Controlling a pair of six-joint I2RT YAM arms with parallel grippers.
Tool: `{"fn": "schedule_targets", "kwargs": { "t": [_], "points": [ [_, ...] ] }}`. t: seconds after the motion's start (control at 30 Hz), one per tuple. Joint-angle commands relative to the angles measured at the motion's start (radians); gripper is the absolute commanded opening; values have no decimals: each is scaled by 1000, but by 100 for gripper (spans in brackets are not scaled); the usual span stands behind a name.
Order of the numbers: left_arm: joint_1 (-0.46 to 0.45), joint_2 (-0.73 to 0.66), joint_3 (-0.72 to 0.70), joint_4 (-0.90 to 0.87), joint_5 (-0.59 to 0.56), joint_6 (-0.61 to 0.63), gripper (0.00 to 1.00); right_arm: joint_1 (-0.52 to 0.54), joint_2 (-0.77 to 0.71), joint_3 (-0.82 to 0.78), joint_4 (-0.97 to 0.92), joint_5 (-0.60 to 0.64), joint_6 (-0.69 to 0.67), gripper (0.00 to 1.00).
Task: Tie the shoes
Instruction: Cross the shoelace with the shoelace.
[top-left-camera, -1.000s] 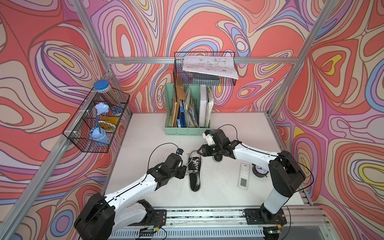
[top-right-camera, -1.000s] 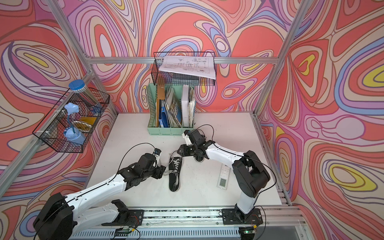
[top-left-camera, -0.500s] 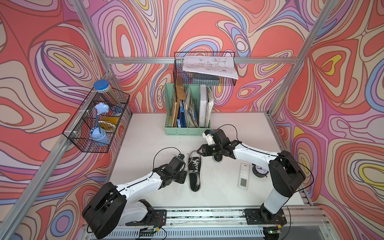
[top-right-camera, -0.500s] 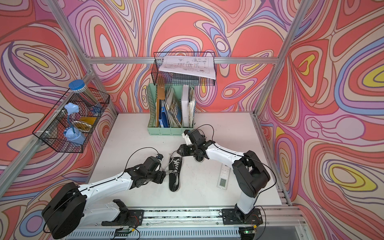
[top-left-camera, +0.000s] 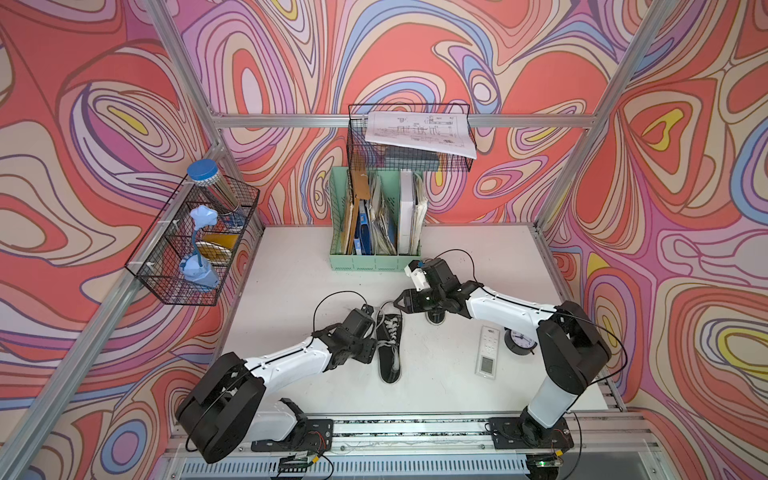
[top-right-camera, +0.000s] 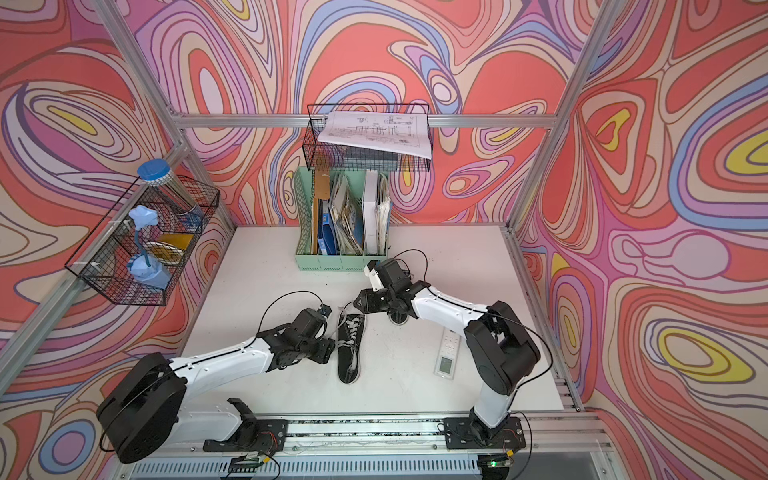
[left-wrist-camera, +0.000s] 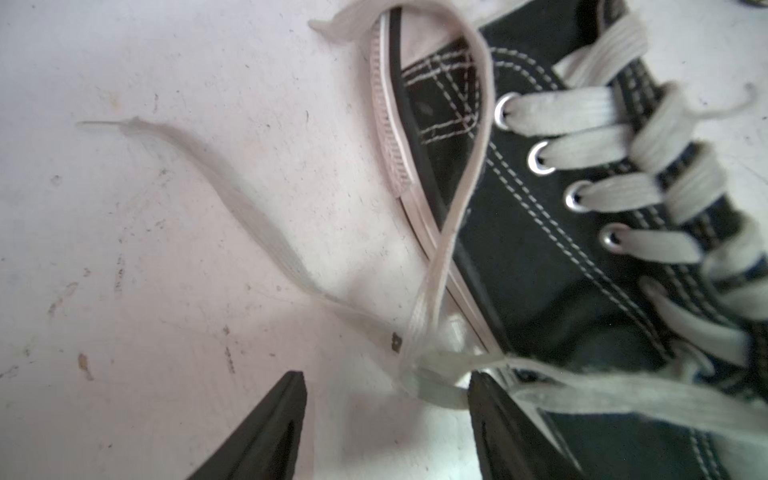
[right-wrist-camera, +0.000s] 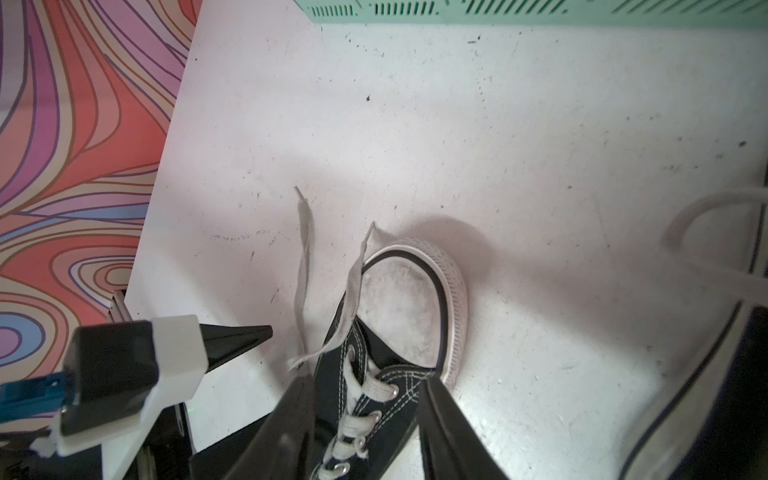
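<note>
Left pincer (left-wrist-camera: 386, 378) lower beside shoe (top-left-camera: 390, 347)

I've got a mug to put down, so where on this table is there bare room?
Bare table lies between the left wall and the green file organizer, and in the back right corner beside it. Crowded: the middle, with both shoes and loose laces, and the remote and clock on the right.

Remote (top-left-camera: 487, 348) beside clock (top-left-camera: 518, 341), green file rack (top-left-camera: 374, 262) w/ papers (top-left-camera: 384, 224) at back.

Right hand (right-wrist-camera: 365, 378) — jaws apart — astride shoe (right-wrist-camera: 405, 299)
</note>
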Motion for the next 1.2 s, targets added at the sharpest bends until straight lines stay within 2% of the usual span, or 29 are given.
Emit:
{"fn": "schedule_targets", "kwargs": {
  "t": [0.0, 0.37, 0.63, 0.9, 1.17],
  "points": [
    [-4, 18, 28, 20, -9, 31, 68, -5, 16, -9, 15, -12, 0, 43],
    [-35, 95, 78, 49, -19, 102, 66, -5, 26, -6, 16, -23, 3, 43],
    [-37, 145, 113, 68, 11, 152, 55, -5, 25, -9, 14, -26, 1, 43],
    [-38, 207, 145, 77, 35, 180, 38, -5, 24, -7, 12, -25, 0, 43],
    [-38, 214, 160, 55, 41, 180, 12, -5, -12, -27, 4, 14, -13, 43]
  ]
}}
